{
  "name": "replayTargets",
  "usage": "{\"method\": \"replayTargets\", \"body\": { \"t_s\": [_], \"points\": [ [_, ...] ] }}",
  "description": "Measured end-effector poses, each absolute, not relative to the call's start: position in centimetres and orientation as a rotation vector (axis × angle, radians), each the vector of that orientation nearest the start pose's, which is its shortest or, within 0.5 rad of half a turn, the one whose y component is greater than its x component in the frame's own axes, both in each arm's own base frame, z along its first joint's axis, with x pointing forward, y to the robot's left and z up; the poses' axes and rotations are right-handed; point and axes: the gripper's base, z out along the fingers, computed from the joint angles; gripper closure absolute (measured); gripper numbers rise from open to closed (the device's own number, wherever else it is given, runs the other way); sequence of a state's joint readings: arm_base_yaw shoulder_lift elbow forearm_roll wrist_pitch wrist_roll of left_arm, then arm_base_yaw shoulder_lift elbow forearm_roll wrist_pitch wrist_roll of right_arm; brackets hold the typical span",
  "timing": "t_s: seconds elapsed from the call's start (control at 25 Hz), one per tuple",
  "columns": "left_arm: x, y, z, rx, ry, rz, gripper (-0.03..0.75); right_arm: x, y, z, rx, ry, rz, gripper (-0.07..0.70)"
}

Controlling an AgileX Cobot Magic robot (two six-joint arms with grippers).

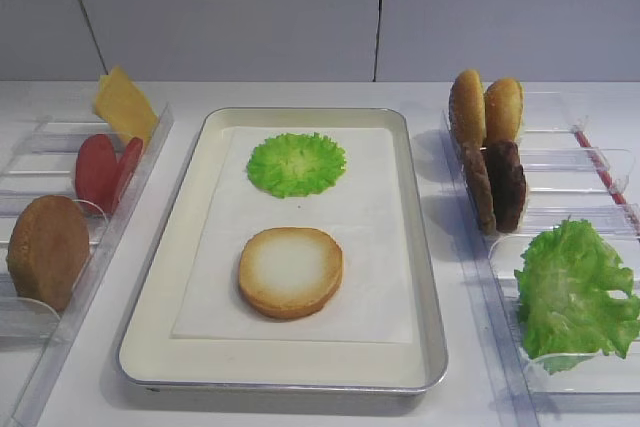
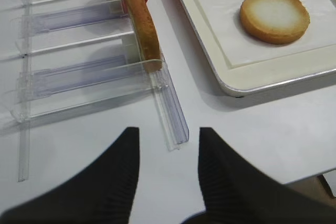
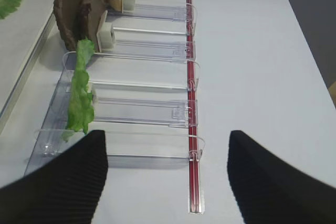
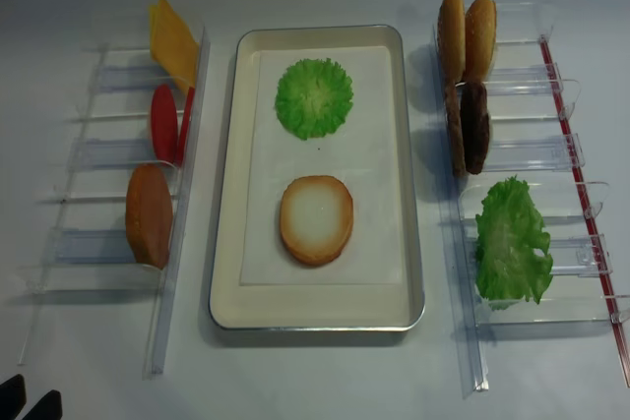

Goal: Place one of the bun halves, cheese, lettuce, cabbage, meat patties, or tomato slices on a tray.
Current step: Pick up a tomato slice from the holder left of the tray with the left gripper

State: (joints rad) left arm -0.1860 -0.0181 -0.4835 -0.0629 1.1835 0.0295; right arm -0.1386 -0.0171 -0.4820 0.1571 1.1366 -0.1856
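Tray (image 1: 425, 277): we see it at the centre of the frame on the white bench (image 1: 300, 412), silver-rimmed, with a white paper liner (image 1: 380, 247) inside.
Bun half on tray (image 1: 290, 272): we find it lying flat on the liner in the lower half of the tray, pale toasted face up.
Cabbage (image 1: 296, 163): we see a round, frilled green disc lying flat on the liner, in the upper half of the tray, apart from the bun half.
Left rack (image 4: 94, 154): at the left of the frame we see the cheese (image 1: 124, 105) at the top, the tomato slices (image 1: 100, 172) standing on edge below it, and another bun half (image 1: 47, 251) on edge lowest.
Right rack (image 4: 551, 159): at the right of the frame we see two bun halves (image 1: 485, 107) on edge at the top, the meat patties (image 1: 495, 185) on edge below them, and the lettuce (image 1: 572, 292) lowest.
Left end effector (image 2: 169, 174): we see its dark fingers parted with a moderate gap, holding nothing, above bare bench beside the near end of the left rack.
Right end effector (image 3: 168, 177): we see its fingers spread wide, holding nothing, over the near end of the right rack.
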Motion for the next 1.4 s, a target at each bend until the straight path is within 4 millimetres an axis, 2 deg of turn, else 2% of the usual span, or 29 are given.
{"method": "replayTargets", "body": {
  "t_s": [0.16,0.28,0.44,0.56,0.72,0.96,1.24,1.4],
  "points": [
    [-1.3,-0.5,26.6,0.209,2.137,-0.207,0.454,-0.7,1.4,26.7,-0.064,2.109,-0.003,0.136],
    [-1.5,-0.7,27.8,0.206,2.112,-0.251,0.433,-0.7,1.4,26.7,-0.064,2.109,-0.003,0.136],
    [-0.2,-1.0,29.8,0.206,2.167,-0.252,0.36,-0.7,1.4,26.7,-0.064,2.109,-0.003,0.136],
    [1.7,-1.3,31.3,0.214,2.239,-0.241,0.312,-0.7,1.4,26.7,-0.064,2.109,-0.003,0.136],
    [5.5,-2.0,33.1,0.216,2.366,-0.238,0.298,-0.7,1.4,26.7,-0.064,2.109,-0.003,0.136],
    [12.7,-3.4,34.6,0.227,2.549,-0.231,0.294,-0.7,1.4,26.7,-0.064,2.109,-0.003,0.136],
    [21.3,-5.0,33.5,0.277,2.743,-0.207,0.28,-0.7,1.4,26.7,-0.064,2.109,-0.003,0.136],
    [25.0,-5.7,33.0,0.306,2.779,-0.2,0.28,-0.7,1.4,26.7,-0.064,2.109,-0.003,0.136]
  ]
}}
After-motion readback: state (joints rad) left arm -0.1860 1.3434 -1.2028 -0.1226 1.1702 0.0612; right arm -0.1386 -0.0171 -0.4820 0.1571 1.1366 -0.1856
